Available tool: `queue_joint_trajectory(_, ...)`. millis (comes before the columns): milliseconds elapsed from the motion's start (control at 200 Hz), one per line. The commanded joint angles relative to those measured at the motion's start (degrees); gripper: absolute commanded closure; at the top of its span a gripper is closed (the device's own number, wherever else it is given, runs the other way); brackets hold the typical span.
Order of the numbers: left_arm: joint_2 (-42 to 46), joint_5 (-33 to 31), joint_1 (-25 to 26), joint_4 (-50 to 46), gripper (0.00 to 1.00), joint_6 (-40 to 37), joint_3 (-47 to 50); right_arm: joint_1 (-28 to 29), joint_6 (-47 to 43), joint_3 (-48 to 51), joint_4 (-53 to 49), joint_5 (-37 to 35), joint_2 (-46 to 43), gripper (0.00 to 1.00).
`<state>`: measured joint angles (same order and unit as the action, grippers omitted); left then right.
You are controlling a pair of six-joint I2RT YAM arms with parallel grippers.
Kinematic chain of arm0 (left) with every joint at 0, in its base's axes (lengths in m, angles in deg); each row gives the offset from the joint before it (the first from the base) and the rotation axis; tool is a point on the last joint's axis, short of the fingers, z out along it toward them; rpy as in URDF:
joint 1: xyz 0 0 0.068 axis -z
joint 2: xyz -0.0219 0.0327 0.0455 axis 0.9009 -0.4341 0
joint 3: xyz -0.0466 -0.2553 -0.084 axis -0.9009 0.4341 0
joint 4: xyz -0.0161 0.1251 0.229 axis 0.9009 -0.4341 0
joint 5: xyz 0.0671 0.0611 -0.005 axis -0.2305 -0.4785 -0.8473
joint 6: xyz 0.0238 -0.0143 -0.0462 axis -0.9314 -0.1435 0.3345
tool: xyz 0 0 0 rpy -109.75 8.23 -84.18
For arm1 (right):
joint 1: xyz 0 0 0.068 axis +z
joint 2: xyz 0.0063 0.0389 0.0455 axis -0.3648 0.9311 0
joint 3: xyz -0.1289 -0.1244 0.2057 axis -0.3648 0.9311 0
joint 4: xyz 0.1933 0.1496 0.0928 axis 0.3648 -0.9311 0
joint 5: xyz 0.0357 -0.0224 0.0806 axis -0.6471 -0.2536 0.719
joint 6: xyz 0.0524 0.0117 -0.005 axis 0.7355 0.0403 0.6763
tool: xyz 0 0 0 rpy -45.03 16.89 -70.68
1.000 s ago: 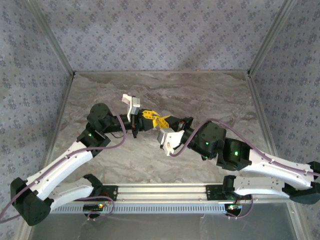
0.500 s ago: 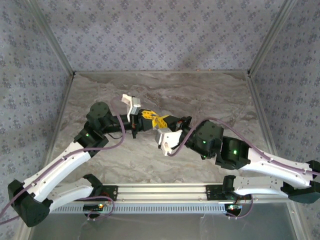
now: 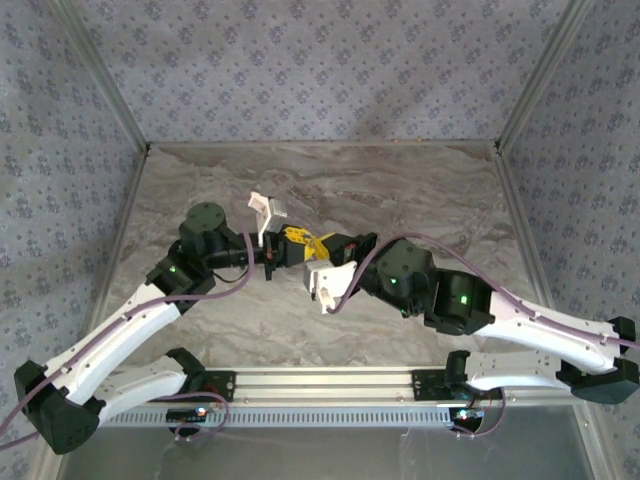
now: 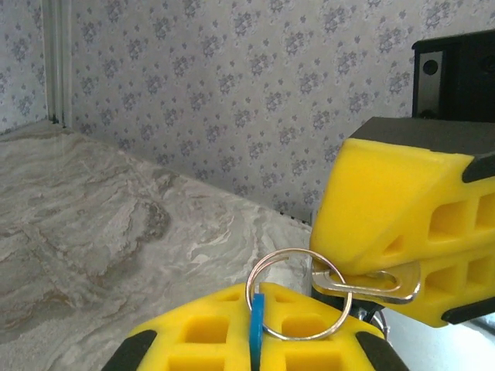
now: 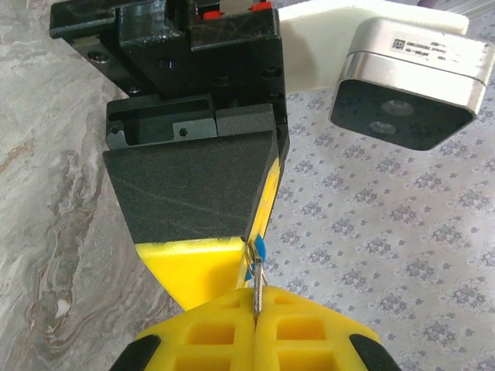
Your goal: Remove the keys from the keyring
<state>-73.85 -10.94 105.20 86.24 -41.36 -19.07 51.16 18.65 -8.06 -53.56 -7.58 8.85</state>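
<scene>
Blue piece of the keys (image 4: pixel 255 331) is clamped in the closed left end effector (image 4: pixel 255 303), lower centre of the left wrist view; their silver key is pinched by the closed right end effector (image 4: pixel 340 274), just right.

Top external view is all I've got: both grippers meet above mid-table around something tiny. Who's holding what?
Observer: In the left wrist view, the left gripper is shut on a blue piece that hangs on the ring.
Operator: And the right one?
Observer: The right gripper is shut on a silvery key.
Operator: Is that key off the ring?
Observer: Not yet. The ring appears to thread through the key's head.
</scene>
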Motion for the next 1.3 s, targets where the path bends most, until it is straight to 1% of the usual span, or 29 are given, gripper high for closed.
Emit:
queue_joint_trajectory(0, 0.6, 2.2, 2.9, 11.0, 1.0, -1.0, -5.4, 1.9, -3.4, 2.9, -9.7, 19.4, 7.7, 1.0)
queue_joint_trajectory(150, 0.9, 2.8, 3.1, 11.6, 1.0, -1.0, -5.1, 0.5, -2.9, 3.2, -8.2, 22.5, 8.2, 1.0)
queue_joint_trajectory(250, 1.0, 3.1, 3.4, 11.6, 1.0, -1.3, -4.9, -0.4, -2.9, 3.1, -6.1, 22.1, 8.5, 1.0)
queue_joint_trajectory(380, 1.0, 3.5, 3.8, 11.6, 1.0, -1.4, -5.3, -0.7, -2.8, 2.6, -7.8, 23.5, 9.6, 1.0)
queue_joint_trajectory(545, 1.5, 3.7, 3.8, 10.8, 1.0, -2.2, -5.5, -0.5, -4.5, 2.2, -9.9, 21.9, 10.6, 1.0)
queue_joint_trajectory(695, 2.0, 3.2, 4.2, 10.7, 1.0, -2.7, -5.3, -0.3, -5.3, 1.3, -11.8, 22.1, 11.7, 1.0)
queue_joint_trajectory(760, 2.1, 3.0, 4.5, 10.7, 1.0, -2.6, -5.3, -0.3, -6.0, 1.2, -11.2, 20.9, 12.5, 1.0)
queue_joint_trajectory(820, 2.1, 2.8, 4.8, 10.6, 1.0, -3.0, -5.3, -0.6, -5.7, 1.1, -10.4, 22.8, 12.7, 1.0)
queue_joint_trajectory(895, 2.8, 2.3, 4.9, 9.8, 1.0, -3.5, -5.1, -1.1, -4.9, 1.9, -8.8, 23.1, 12.0, 1.0)
queue_joint_trajectory(1084, 5.4, 1.5, 5.0, 10.0, 1.0, -4.3, -3.5, -2.2, -4.7, 4.1, -6.5, 17.9, 8.9, 1.0)
queue_joint_trajectory(1299, 6.8, 2.6, 5.0, 12.8, 1.0, -2.9, -1.3, -3.5, -5.3, 4.9, -7.9, 16.8, 6.6, 1.0)
